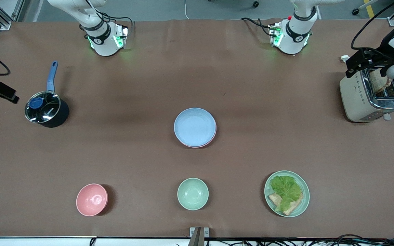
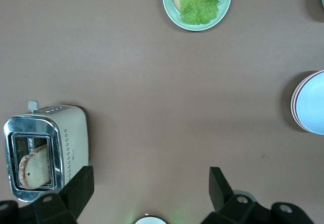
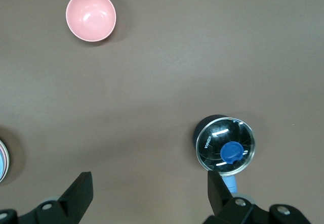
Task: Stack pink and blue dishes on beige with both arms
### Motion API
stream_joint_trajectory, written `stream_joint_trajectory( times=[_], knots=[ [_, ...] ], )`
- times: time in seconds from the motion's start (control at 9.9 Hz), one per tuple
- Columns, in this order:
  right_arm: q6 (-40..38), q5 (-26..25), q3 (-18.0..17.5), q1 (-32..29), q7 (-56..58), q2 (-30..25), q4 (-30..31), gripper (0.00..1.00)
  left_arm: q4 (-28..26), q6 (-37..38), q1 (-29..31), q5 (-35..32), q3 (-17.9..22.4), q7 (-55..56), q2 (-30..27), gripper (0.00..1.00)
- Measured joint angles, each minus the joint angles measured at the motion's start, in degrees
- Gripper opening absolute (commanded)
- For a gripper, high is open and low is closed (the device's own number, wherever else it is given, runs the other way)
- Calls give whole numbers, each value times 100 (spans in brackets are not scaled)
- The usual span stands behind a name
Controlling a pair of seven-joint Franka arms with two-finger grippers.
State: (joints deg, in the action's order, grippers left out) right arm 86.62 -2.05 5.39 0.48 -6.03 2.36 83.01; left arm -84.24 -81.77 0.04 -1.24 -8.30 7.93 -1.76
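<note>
Blue plate (image 1: 194,126) lying topmost mid-table, pink plate's rim (image 1: 197,146) peeking beneath, bare tabletop all around. Left gripper (image 2: 149,191) over toaster (image 1: 371,95), right gripper (image 3: 149,193) beside saucepan (image 1: 46,109), both gaping wide, holding nothing.

Wide-spread black fingers (image 3: 81,193) of the right gripper (image 3: 149,193) over bare brown table (image 3: 162,82), beside glass-lidded dark saucepan (image 3: 225,145).

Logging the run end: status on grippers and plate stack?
Left gripper open over toaster; right gripper open beside pot. Blue plate tops stack mid-table, pink plate rim beneath. Beige not discernible. Nothing obstructing.
</note>
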Motion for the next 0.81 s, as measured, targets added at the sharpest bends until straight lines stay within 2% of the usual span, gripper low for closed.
stream_joint_trajectory(
  times=[0.81],
  knots=[
    [-91, 18, -50, -113, 101, -72, -101, 100, -3, 1, 0, 7, 1, 0, 6, 100]
  ],
)
